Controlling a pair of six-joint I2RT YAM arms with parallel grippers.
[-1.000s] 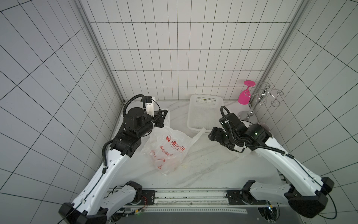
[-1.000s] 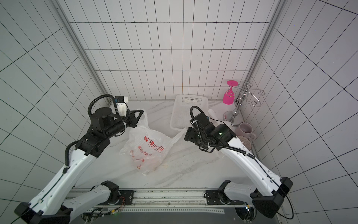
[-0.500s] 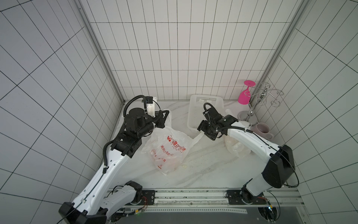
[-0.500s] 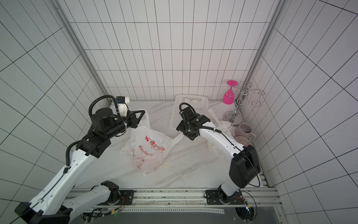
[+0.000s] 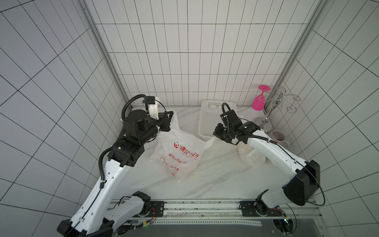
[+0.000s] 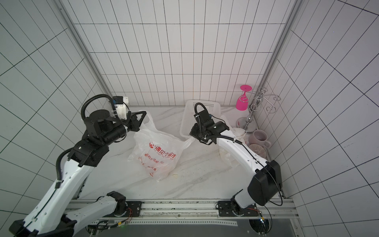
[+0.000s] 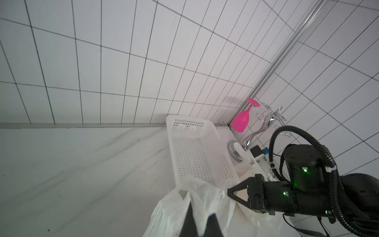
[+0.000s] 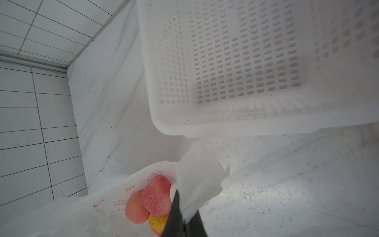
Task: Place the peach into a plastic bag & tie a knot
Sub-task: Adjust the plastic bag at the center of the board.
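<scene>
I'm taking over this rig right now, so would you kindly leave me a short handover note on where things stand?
Left gripper: shut on one handle of the plastic bag, held up high over the table.
Right gripper: shut on the other handle, just in front of the white basket.
Bag: its body rests on the marble table between the arms, handles pulled apart; peaches lie inside.
Done: fruit bagged, both handles gripped.
Left: cross the handles and tie the knot; none is tied yet.
</scene>
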